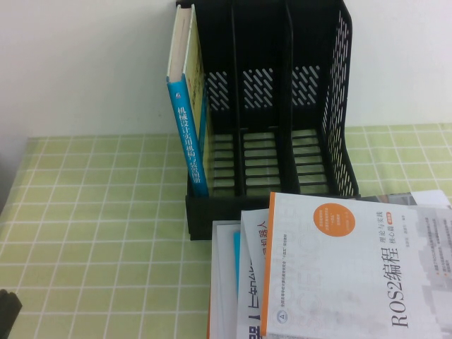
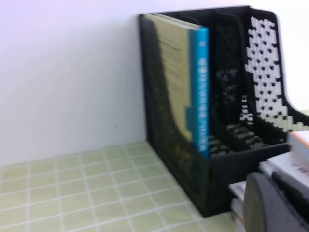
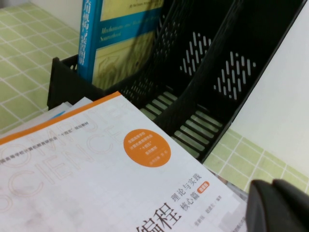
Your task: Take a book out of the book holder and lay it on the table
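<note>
black left end effector (image 2: 270,203) near book holder (image 2: 227,121), right end effector (image 3: 280,208) over white book (image 3: 96,174), openings unclear

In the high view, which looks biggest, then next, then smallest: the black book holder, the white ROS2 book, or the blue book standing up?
1. Book holder
2. White ROS2 book, though it sits nearer the camera
3. Blue book

Neither gripper shows clearly.

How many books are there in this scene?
4 that I can see: one blue-spined book upright in the holder's leftmost slot, and three stacked flat before it, the white ROS2 book on top, two beneath. More may hide underneath.
</note>
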`<state>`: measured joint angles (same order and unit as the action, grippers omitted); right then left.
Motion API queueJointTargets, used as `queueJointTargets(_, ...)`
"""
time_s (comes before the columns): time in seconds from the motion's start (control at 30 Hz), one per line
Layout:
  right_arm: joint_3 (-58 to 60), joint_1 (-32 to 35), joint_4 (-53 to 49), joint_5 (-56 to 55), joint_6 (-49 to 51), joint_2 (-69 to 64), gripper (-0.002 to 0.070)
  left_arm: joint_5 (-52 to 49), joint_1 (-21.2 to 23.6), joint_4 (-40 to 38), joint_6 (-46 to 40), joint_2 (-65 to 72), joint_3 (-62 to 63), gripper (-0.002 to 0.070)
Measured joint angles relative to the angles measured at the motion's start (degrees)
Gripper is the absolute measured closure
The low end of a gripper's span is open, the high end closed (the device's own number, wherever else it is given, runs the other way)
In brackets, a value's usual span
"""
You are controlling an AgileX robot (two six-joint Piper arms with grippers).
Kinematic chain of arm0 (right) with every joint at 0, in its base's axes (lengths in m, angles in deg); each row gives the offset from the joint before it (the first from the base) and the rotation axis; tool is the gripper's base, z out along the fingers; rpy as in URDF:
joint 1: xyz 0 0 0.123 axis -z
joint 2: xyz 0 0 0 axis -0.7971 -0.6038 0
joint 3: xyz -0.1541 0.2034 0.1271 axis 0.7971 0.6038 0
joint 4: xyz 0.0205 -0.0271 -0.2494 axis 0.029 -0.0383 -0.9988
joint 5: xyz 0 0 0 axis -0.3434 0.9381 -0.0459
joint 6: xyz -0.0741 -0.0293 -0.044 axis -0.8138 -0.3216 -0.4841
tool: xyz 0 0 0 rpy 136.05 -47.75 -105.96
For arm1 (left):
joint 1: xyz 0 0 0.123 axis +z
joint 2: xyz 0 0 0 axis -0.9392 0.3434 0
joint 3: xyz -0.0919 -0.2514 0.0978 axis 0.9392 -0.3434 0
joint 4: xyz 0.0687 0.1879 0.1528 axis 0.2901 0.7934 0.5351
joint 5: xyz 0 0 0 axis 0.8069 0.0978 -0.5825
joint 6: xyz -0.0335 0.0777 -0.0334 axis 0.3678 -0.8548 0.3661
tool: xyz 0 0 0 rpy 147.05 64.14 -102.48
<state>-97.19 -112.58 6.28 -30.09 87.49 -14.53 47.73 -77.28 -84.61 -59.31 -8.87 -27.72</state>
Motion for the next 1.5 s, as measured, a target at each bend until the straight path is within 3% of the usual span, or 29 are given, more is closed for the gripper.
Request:
queueJointTargets(0.13, 0.0, 0.0, 0.0, 0.0, 0.0, 0.0, 0.0678, 3.3, 0.1, 9.3, 7.7, -2.6, -3.9, 0.0678)
queueJointTargets(0.33, 0.0, 0.0, 0.0, -0.1, 0.2, 0.0, 0.0678, 6.1, 2.9, 28.6, 30.3, -4.1, -11.0, 0.0678)
queueJointTargets(0.43, 0.0, 0.0, 0.0, -0.1, 0.2, 0.0, 0.0678, 4.9, 3.9, 33.2, 37.3, -4.1, -12.7, 0.0678)
queueJointTargets(1.27, 0.0, 0.3, -0.1, -0.3, 0.5, 0.2, 0.0678, 0.9, 4.0, 33.8, 40.3, -4.1, -13.2, 0.0678)
queueJointTargets(1.37, 0.0, 3.9, -0.8, -1.7, -0.4, 1.2, 0.0678, 0.9, 4.0, 33.8, 40.3, -4.1, -13.2, 0.0678)
queueJointTargets(1.5, 0.0, 14.7, -0.2, -5.4, 4.5, 3.4, 0.0678, 0.9, 4.0, 33.7, 40.3, -4.1, -13.2, 0.0678)
